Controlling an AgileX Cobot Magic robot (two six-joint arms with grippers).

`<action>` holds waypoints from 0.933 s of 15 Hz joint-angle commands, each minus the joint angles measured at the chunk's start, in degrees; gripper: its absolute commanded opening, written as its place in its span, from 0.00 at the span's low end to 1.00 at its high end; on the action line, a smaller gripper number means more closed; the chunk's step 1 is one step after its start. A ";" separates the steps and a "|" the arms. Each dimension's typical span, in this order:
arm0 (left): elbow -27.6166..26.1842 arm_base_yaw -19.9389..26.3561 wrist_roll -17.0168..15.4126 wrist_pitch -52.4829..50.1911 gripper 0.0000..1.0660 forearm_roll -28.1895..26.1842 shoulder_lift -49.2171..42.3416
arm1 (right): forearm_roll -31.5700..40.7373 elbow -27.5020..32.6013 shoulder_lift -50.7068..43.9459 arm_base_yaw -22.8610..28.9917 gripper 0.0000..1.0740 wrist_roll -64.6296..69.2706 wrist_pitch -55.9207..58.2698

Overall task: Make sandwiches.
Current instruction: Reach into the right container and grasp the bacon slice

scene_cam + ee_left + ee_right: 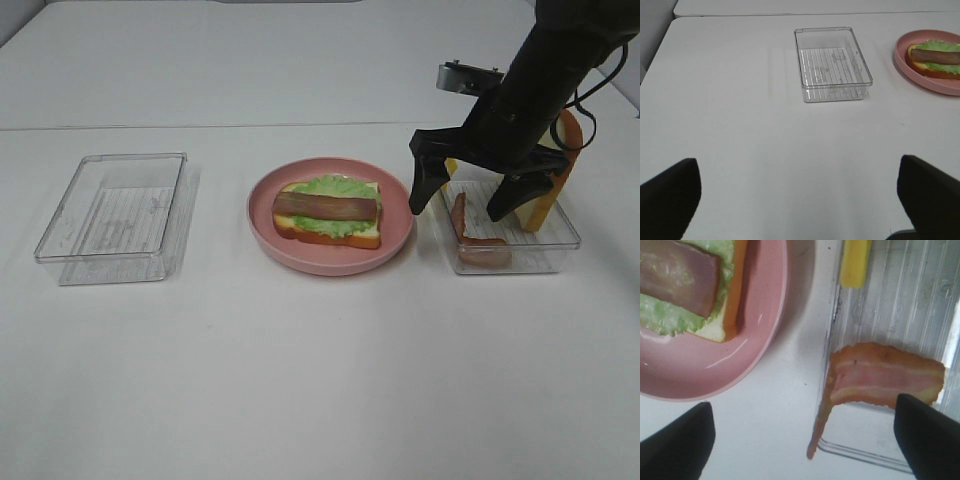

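On white table [300, 380] | pink plate [330, 260] betw 2 clear trays [120, 215] [540, 255] | L+R jaws apart

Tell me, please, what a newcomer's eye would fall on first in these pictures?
First, the pink plate at mid-table, bearing an unfinished sandwich topped with lettuce and a meat strip. Next, the black right gripper hangs open over the right tray, where bacon strips lie. The left tray holds nothing.

White table [300, 380], possibly two joined, clear tray [115, 215] left, pink plate [330, 263] centre, second clear tray [540, 255] beside it
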 commanded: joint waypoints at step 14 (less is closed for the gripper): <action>0.11 0.06 0.00 -0.57 0.94 -0.63 -1.32 | 0.86 -0.29 2.58 0.11 0.81 0.17 -1.20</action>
